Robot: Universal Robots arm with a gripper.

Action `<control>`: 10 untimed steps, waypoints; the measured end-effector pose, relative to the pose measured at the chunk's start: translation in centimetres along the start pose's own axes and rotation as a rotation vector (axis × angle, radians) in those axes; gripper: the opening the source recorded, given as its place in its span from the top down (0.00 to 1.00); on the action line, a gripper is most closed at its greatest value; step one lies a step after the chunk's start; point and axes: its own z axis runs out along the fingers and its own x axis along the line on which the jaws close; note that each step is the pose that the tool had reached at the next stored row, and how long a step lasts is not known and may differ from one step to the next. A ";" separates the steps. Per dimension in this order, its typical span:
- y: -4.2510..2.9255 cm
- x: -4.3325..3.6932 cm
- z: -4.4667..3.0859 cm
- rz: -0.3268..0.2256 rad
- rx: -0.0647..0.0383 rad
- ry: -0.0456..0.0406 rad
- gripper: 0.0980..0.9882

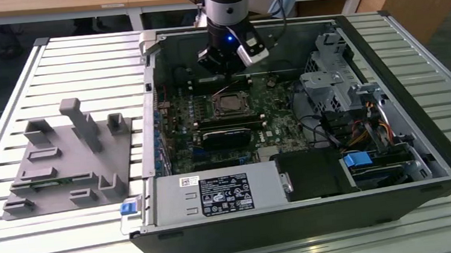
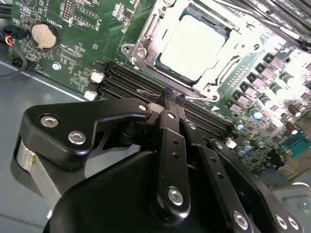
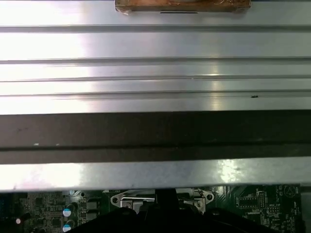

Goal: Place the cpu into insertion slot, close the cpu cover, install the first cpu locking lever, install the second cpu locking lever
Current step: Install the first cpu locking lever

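The cpu [image 2: 194,46] lies flat in the insertion slot [image 2: 221,82] on the green board, its pale metal top showing. The silver cpu cover [image 2: 146,46] lies down around it as a frame. My gripper [image 2: 173,97] is shut, its black fingertips [image 2: 167,99] together right at a thin wire locking lever [image 2: 148,91] that runs along the socket's edge beside the memory slots. In the exterior view the gripper [image 1: 223,71] hangs inside the open case, just behind the socket with the cpu [image 1: 228,105]. In the first wrist view the cover's edge [image 3: 131,198] shows beside the dark gripper [image 3: 165,206].
Long black memory slots [image 2: 121,80] and a coin cell [image 2: 43,35] lie near the fingertips. The case wall [image 3: 155,131] stands close behind the arm. A drive cage [image 1: 335,87], cables and a power supply [image 1: 215,197] crowd the case. A grey fixture [image 1: 66,157] sits on the slatted table.
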 end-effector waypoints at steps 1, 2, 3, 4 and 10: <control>0.04 -0.10 0.05 0.000 0.000 0.0000 0.97; 0.06 -0.18 0.10 0.000 0.000 0.0000 0.97; 0.09 -0.24 0.16 0.000 0.000 -0.0001 0.97; 0.12 -0.28 0.22 0.000 0.000 -0.0001 0.97; 0.30 -0.60 0.68 0.000 0.000 0.0001 0.97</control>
